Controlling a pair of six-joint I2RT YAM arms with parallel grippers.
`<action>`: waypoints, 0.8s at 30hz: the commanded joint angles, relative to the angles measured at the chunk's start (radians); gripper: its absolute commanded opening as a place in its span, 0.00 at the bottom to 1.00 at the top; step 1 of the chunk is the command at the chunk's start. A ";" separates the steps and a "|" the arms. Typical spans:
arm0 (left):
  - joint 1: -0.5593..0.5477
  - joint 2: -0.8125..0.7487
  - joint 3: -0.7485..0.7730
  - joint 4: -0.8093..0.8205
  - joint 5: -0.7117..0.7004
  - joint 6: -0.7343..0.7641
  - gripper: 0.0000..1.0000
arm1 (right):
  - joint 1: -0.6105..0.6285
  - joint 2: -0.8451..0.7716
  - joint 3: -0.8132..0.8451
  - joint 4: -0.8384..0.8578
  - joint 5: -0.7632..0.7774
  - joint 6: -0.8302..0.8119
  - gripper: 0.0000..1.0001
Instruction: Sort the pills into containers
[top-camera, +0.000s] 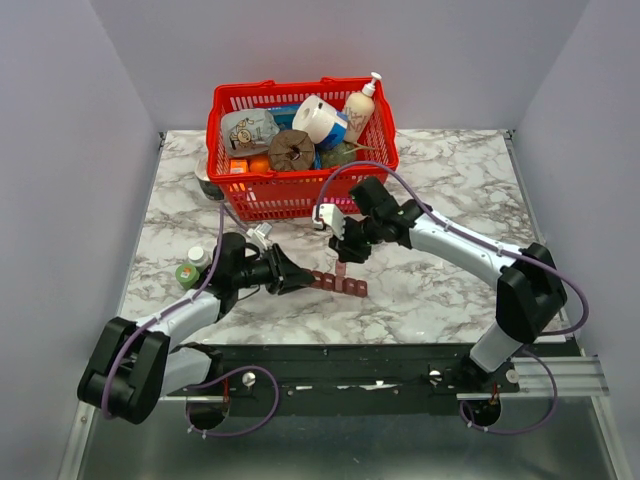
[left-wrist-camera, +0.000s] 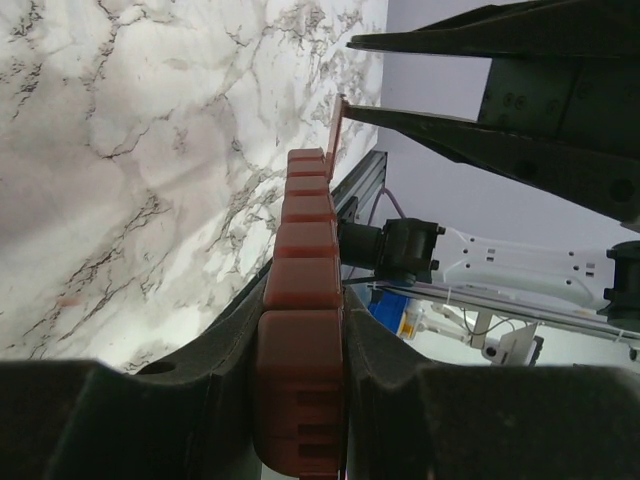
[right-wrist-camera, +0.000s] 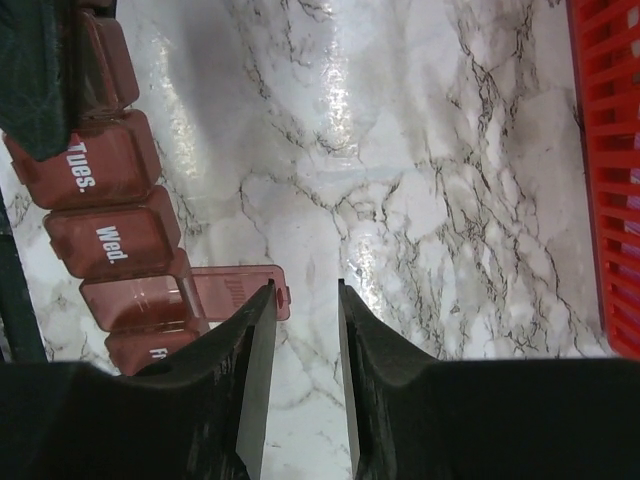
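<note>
The containers are a dark red pill organizer (top-camera: 343, 284) held up above the marble between the arms. My left gripper (top-camera: 290, 272) is shut on its left end, and the strip (left-wrist-camera: 300, 330) runs away from the black pads (left-wrist-camera: 400, 400). One lid (left-wrist-camera: 339, 135) stands open, swung out sideways (right-wrist-camera: 232, 292) beside the "Wed." compartment (right-wrist-camera: 110, 243). My right gripper (right-wrist-camera: 305, 290) hovers over that lid, its jaws apart with only bare marble between them. Its left fingertip (right-wrist-camera: 262, 305) overlaps the lid's edge. From above, the right gripper (top-camera: 342, 252) is just over the strip. The pills are out of view.
A red mesh basket (top-camera: 232, 190) full of groceries stands behind the grippers, its wall (right-wrist-camera: 608, 170) at the right of the right wrist view. A small green bottle (top-camera: 187, 273) and a white-capped one (top-camera: 198, 256) stand by the left arm.
</note>
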 joint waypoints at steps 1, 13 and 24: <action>0.003 0.024 0.026 0.053 0.050 0.023 0.00 | -0.006 0.042 0.043 0.000 0.012 0.020 0.39; 0.001 0.155 0.044 0.088 -0.118 0.058 0.00 | -0.142 -0.088 0.137 -0.137 -0.309 0.005 0.72; -0.052 0.361 0.000 0.378 -0.223 -0.060 0.01 | -0.150 -0.189 -0.037 -0.100 -0.407 -0.047 0.76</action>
